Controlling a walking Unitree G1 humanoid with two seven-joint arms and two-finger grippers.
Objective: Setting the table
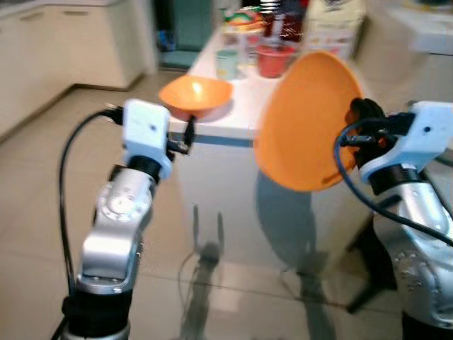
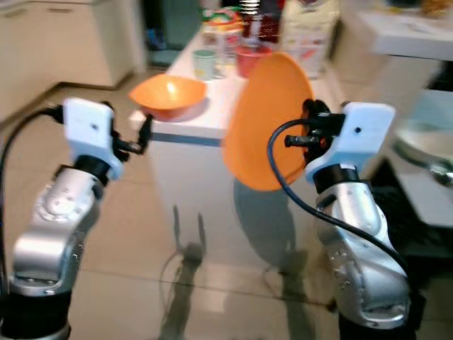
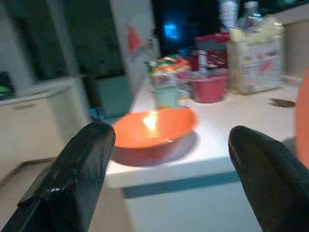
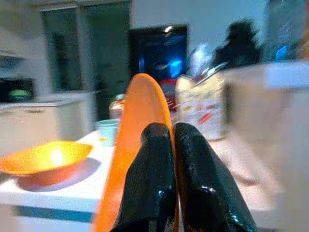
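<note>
Right end effector is clamping a flat round orange plate; left end effector is gaping; orange bowl is already resting on white worktop.

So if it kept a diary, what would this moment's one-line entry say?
right tool: shut on orange plate, held on edge short of table | left tool: open, facing orange bowl at table corner | plate not yet placed

The orange plate hides part of the desk edge. Items at the desk's far end are blurred; labels are unreadable. The plate's lower rim is cut off in the right wrist view.
</note>
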